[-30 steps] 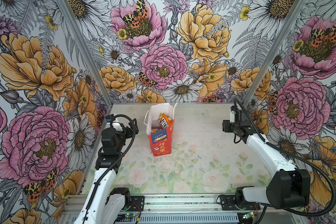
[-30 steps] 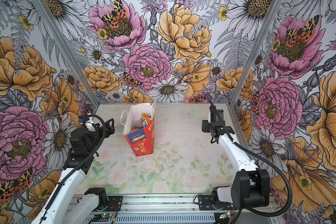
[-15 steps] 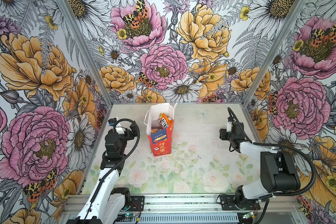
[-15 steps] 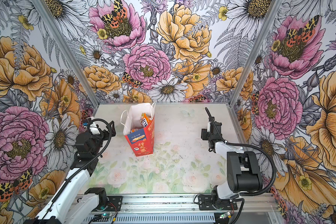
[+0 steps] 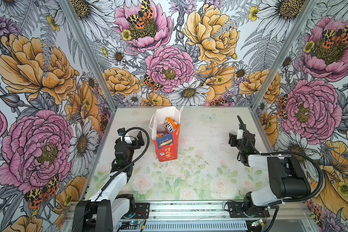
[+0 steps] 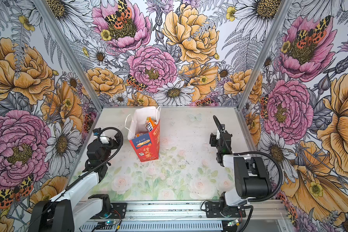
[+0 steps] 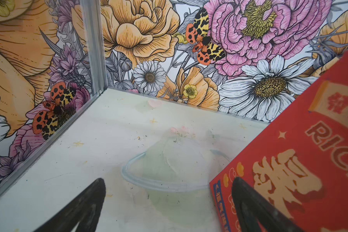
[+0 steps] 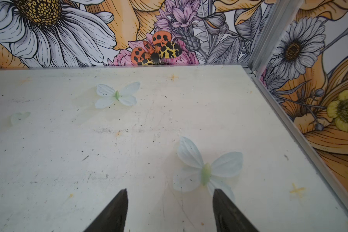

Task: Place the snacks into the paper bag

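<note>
The red paper bag (image 5: 166, 147) (image 6: 148, 148) stands upright at the middle back of the table, its white inside showing. Orange snacks (image 5: 170, 124) (image 6: 151, 125) stick up inside its mouth. My left gripper (image 5: 138, 138) (image 6: 114, 140) is well above the table beside the bag's left side, open and empty. In the left wrist view one fingertip overlaps the bag's red face (image 7: 301, 160), and only bare table lies between the jaws of the left gripper (image 7: 168, 180). My right gripper (image 5: 232, 139) (image 6: 213, 140) hangs low at the right, far from the bag. The right gripper (image 8: 170, 189) is open over bare table.
Floral walls close in the table on three sides, with aluminium corner posts (image 5: 277, 54) (image 7: 92, 46). A metal rail (image 5: 189, 211) carrying both arm bases runs along the front. The right arm's big black joint (image 5: 285, 176) sits at the front right. Butterflies (image 8: 206, 170) are printed on the table.
The right arm has folded back toward the front right and its gripper has come down near the table, jaws a little wider. The left arm has drawn slightly forward. The bag has not moved.
</note>
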You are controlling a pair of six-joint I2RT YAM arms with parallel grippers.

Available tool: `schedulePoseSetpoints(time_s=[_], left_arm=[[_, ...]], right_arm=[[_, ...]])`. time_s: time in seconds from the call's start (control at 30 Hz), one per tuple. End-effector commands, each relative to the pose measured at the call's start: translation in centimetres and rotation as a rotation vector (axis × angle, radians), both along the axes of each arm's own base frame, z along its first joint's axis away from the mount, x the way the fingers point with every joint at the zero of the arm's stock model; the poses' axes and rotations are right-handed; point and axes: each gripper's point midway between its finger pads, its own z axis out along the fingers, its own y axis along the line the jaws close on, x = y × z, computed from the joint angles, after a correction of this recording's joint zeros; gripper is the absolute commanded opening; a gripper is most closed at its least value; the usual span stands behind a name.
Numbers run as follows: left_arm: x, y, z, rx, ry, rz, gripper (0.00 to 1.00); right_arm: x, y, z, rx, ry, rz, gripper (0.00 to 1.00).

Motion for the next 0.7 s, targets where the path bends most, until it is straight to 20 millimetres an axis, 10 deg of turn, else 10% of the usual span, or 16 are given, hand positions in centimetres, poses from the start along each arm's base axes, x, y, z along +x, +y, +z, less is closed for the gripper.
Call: schedulePoseSetpoints(time_s=[0.0, 0.67], left_arm=[[0.3, 0.6, 1.5, 0.055, -0.101, 0.017, 0.99], [2.7, 2.1, -4.6, 0.077, -0.077, 0.053, 0.99]], right_arm=[[-0.1, -0.5, 1.6, -0.024, -0.135, -0.023, 0.71], [-0.1, -0.4, 1.5, -0.023, -0.123, -0.026, 0.81]])
